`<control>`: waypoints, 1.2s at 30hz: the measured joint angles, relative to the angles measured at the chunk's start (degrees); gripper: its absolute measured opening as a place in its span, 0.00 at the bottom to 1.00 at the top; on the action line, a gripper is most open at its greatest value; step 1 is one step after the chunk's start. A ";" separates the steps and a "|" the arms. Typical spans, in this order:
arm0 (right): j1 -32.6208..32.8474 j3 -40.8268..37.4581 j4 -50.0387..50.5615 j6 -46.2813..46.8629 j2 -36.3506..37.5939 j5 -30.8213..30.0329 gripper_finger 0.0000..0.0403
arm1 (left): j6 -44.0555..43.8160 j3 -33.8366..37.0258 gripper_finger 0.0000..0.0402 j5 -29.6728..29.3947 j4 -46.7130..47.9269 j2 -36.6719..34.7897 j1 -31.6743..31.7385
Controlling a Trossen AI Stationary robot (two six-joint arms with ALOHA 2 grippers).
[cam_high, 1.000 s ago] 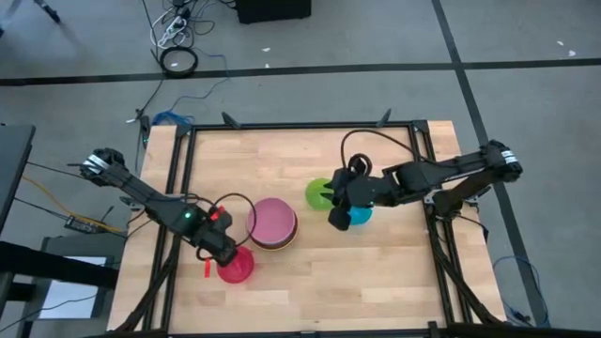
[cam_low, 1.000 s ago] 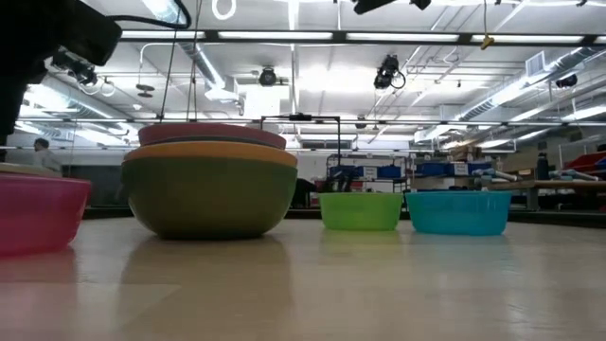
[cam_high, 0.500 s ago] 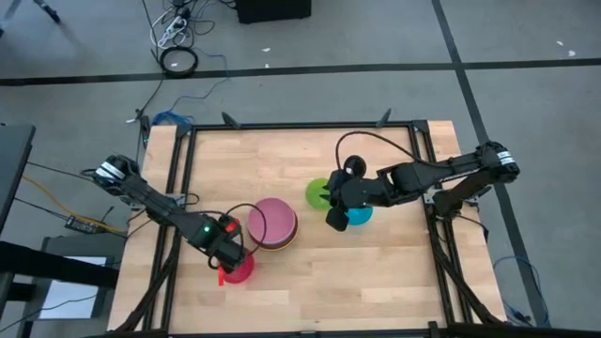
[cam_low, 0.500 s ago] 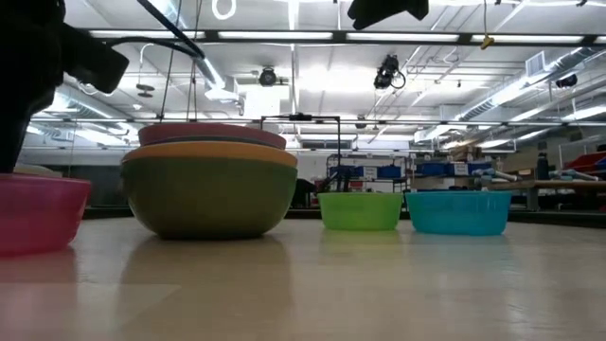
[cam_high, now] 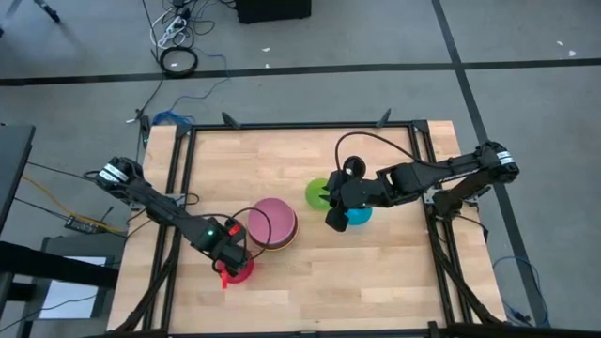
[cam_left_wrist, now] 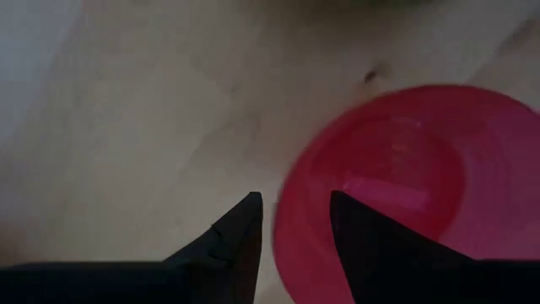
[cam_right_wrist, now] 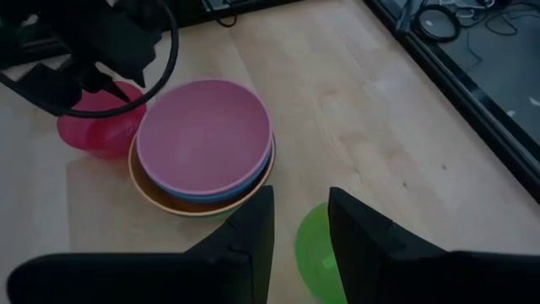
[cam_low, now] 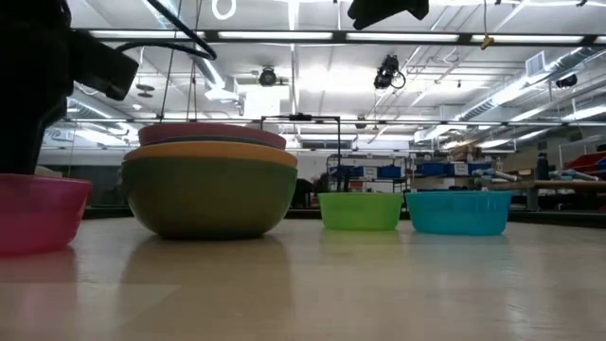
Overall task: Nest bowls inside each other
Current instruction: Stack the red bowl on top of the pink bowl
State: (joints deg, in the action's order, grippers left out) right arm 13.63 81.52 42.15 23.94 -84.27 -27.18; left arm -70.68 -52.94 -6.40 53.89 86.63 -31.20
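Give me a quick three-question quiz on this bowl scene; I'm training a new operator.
1. True or false: the red bowl already sits in the stack.
2. Which bowl tops the stack? A. pink B. yellow C. purple
3. How many bowls stand on their own, outside the stack?

Key: 1. False, it stands beside the stack. 2. A. 3. Three: red, lime green, teal.

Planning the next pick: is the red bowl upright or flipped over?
Upright. The red bowl shows its open hollow to the left wrist view, and stands rim-up in the low view.
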 joint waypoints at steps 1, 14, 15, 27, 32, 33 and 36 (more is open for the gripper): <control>0.00 0.00 0.00 -0.01 0.00 -0.02 0.25 | 0.05 1.21 0.37 -0.22 -1.10 0.00 0.06; -0.32 0.00 -0.02 -0.09 -0.02 -0.22 0.25 | 2.47 13.04 0.27 5.59 -18.11 -0.80 0.17; -0.44 0.00 -0.01 -0.09 -0.02 -0.26 0.25 | 3.44 12.74 0.24 5.95 -18.13 -1.17 0.17; -0.69 0.00 0.00 -0.18 -0.02 -0.28 0.25 | 7.09 9.32 0.02 9.05 -9.55 -7.08 0.81; -0.74 0.00 0.00 -0.57 -0.02 -0.31 0.26 | 7.73 4.17 0.02 6.61 -2.31 -11.88 0.82; -0.74 0.00 0.00 -0.61 -0.03 -0.31 0.26 | 8.40 2.93 0.02 4.64 -1.12 -12.90 0.81; -0.74 0.00 0.01 -0.61 -0.04 -0.68 0.25 | 10.15 -0.67 0.02 -2.89 0.84 -15.74 1.48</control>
State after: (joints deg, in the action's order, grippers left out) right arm 12.88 81.52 42.16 23.33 -84.31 -27.86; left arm -60.53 -53.61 -9.28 54.73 70.89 -29.72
